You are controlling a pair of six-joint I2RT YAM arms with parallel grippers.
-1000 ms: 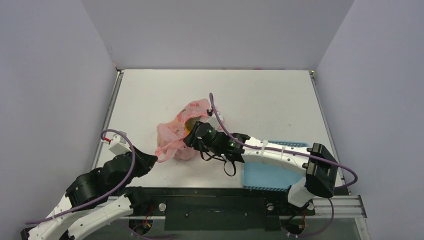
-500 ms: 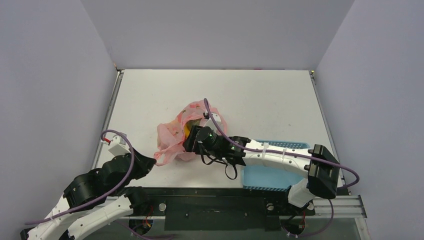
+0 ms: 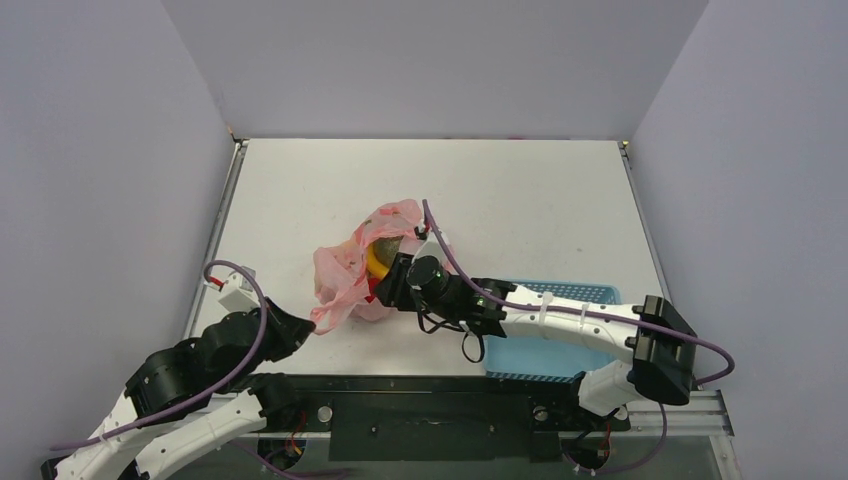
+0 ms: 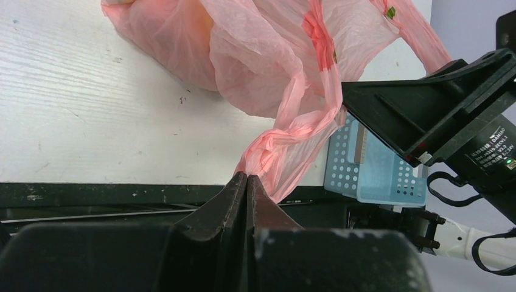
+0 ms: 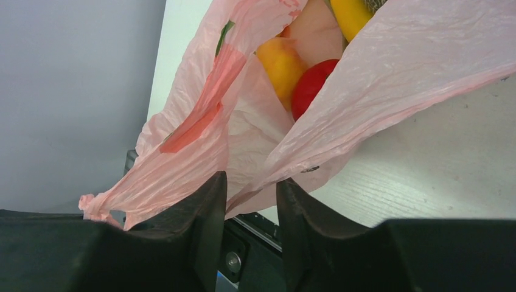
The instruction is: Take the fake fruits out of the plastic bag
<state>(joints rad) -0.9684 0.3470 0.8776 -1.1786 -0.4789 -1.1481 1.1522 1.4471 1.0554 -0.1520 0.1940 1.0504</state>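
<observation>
The pink plastic bag [image 3: 340,268] lies left of the table's middle, its mouth facing my right gripper [image 3: 388,284]. My left gripper [image 4: 247,176] is shut on the bag's twisted loop handle [image 4: 286,137] near the front edge. My right gripper [image 5: 251,182] is open at the bag's mouth, with a fold of the bag [image 5: 414,67] reaching down between its fingertips. Inside the bag I see a red tomato-like fruit [image 5: 313,85], an orange-yellow peach [image 5: 281,64] and a yellow banana [image 5: 350,15]. From above, a banana [image 3: 378,262] and the grey-green melon [image 3: 388,245] show in the opening.
A blue perforated basket [image 3: 560,345] sits at the front right under my right arm, and it also shows in the left wrist view [image 4: 377,176]. The table's front rail [image 3: 430,385] lies in front of both grippers. Grey walls enclose the table on three sides.
My right gripper has drawn back a little toward the front edge at the bag's mouth. The bag has shifted slightly and more yellow fruit shows. My left gripper keeps its hold on the handle.
</observation>
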